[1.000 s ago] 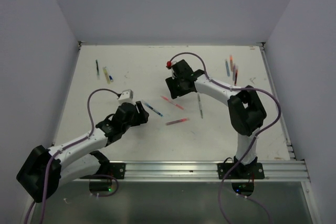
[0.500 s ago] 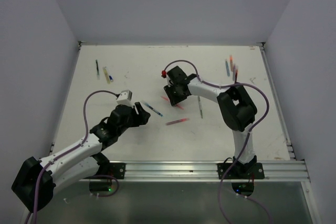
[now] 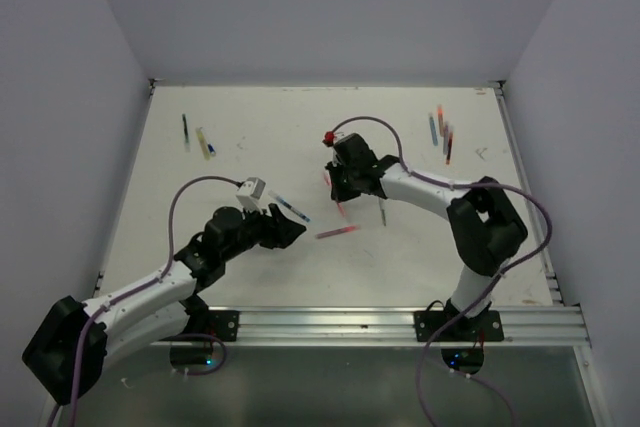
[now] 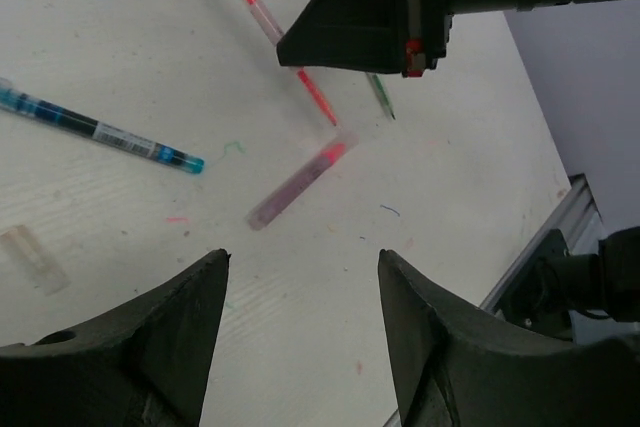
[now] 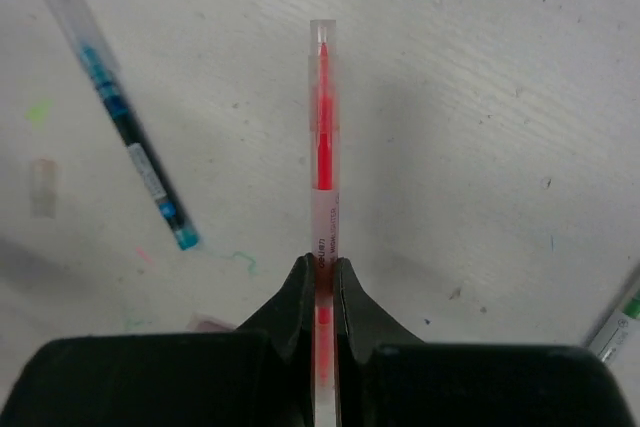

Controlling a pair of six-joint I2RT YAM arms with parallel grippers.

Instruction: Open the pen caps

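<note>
My right gripper (image 5: 322, 265) is shut on a red pen (image 5: 323, 162), pinching its clear barrel. The pen points away from the wrist camera, and its far end is a see-through cap (image 5: 322, 47) over the red tip. From above, the right gripper (image 3: 340, 195) stands at mid-table with the red pen (image 3: 343, 210) under it. My left gripper (image 4: 302, 255) is open and holds nothing, just short of a pink-purple pen (image 4: 300, 179) lying flat. From above, the left gripper (image 3: 296, 234) is left of that pen (image 3: 338, 232). A blue pen (image 3: 291, 209) lies between the arms.
A green pen (image 3: 382, 211) lies right of the right gripper. Several pens (image 3: 441, 133) sit at the back right, and two more (image 3: 204, 142) at the back left. A small clear stub (image 4: 30, 257) lies loose near the blue pen (image 4: 100, 130).
The right gripper moved level over the red pen and shut on it. The left arm reached right, toward the pink-purple pen, staying open.
</note>
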